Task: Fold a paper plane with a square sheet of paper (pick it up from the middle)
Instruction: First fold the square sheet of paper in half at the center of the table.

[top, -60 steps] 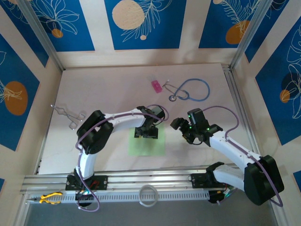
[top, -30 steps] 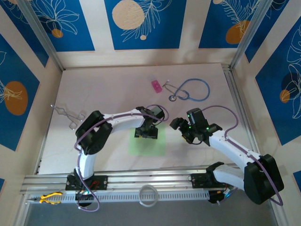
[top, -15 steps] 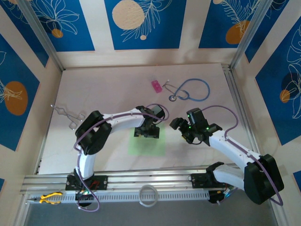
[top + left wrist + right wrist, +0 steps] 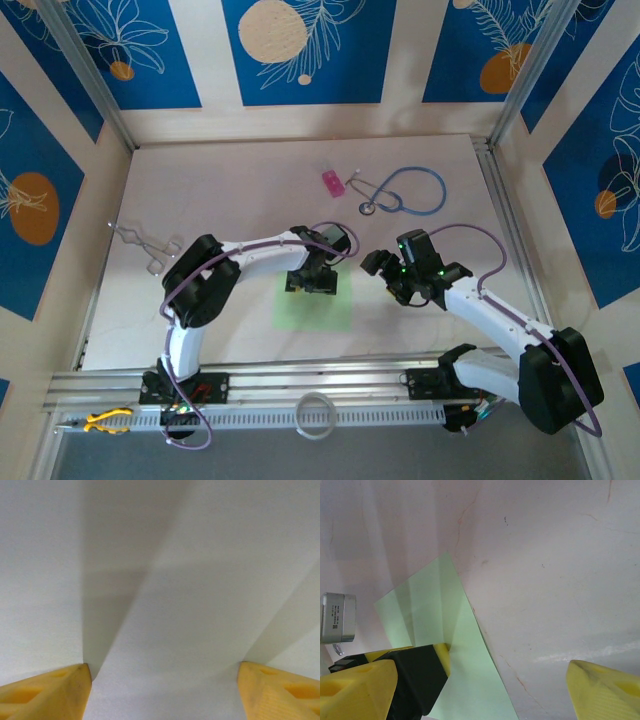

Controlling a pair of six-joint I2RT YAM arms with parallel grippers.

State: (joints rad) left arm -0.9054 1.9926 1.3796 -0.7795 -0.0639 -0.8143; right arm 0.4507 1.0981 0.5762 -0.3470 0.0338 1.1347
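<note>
pale green, matte and faintly creased, the square sheet of paper [image 4: 313, 308] lies flat on the whitish tabletop [image 4: 230, 190], front middle. left claw [image 4: 313, 284] stands spread at its far edge; right claw [image 4: 388, 278] spread just beside. farther back: pink block [image 4: 332, 181], blue stethoscope [image 4: 410, 190], blue-patterned walls [image 4: 300, 50].

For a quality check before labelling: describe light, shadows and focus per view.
Top external: even light, sharp, the square sheet of paper plainly green. Left wrist: close, washed out pale grey, broad soft shadow bands, no texture. Right wrist: that sheet crisp and green, soft shadows on the table at upper left.
</note>
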